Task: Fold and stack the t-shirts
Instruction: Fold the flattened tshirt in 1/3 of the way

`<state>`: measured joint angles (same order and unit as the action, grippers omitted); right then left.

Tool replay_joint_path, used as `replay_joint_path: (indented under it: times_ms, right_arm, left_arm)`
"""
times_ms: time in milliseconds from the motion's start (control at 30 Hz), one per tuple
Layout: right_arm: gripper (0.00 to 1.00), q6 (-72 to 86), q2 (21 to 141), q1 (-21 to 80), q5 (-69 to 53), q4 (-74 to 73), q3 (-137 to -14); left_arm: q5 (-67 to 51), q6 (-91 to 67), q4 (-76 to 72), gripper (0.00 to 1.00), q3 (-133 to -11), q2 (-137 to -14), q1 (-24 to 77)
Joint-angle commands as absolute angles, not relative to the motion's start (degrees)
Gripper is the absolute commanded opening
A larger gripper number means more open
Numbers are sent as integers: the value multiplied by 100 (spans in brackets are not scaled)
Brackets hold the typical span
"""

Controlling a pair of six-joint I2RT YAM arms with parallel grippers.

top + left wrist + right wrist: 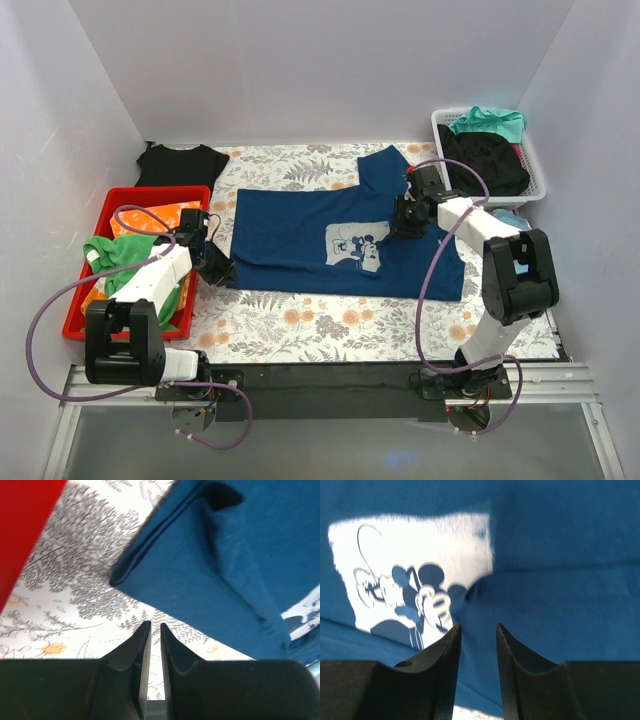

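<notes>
The navy blue t-shirt (pixel 300 240) with a pale cartoon-mouse print (pixel 355 247) lies spread on the floral tablecloth, its near side folded over. My left gripper (pixel 222 270) sits low at the shirt's near left corner; in the left wrist view the gripper (pixel 155 625) is shut but for a thin gap, with nothing in it, just short of the folded shirt corner (pixel 150 565). My right gripper (pixel 400 222) hovers over the shirt right of the print; in the right wrist view the gripper (pixel 478 626) is open and empty above the cloth (pixel 560 580) beside the print (pixel 410 570).
A red bin (pixel 75 310) at the left holds green and orange clothes; its wall shows in the left wrist view (pixel 25 525). A black shirt (pixel 180 165) lies at the back left. A white basket (pixel 538 175) at the back right holds black (pixel 490 160) and teal (pixel 488 122) shirts.
</notes>
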<state>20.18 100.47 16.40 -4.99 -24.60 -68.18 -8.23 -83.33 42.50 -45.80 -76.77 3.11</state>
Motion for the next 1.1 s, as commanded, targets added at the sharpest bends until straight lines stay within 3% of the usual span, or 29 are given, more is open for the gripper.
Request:
replay_joint_path:
  times_ms: [0,300,700,1067]
  right_arm:
    - [41,1890,9379,1635,-81,-2635,-6355]
    - [41,1898,8553,1635,237,-2979,-5310]
    - [40,2039,8639,1608,369,-3287,-4676]
    - [37,2443,8754,1521,378,-3832,-4175]
  left_arm:
    - [-1142,-8104,3938,13,-4764,-7514,290]
    - [-976,-7866,3472,11,-5150,-8656,325]
    - [123,-7866,3796,8,-4931,-10010,580]
    - [-351,-8823,4377,5,-4404,-9027,589]
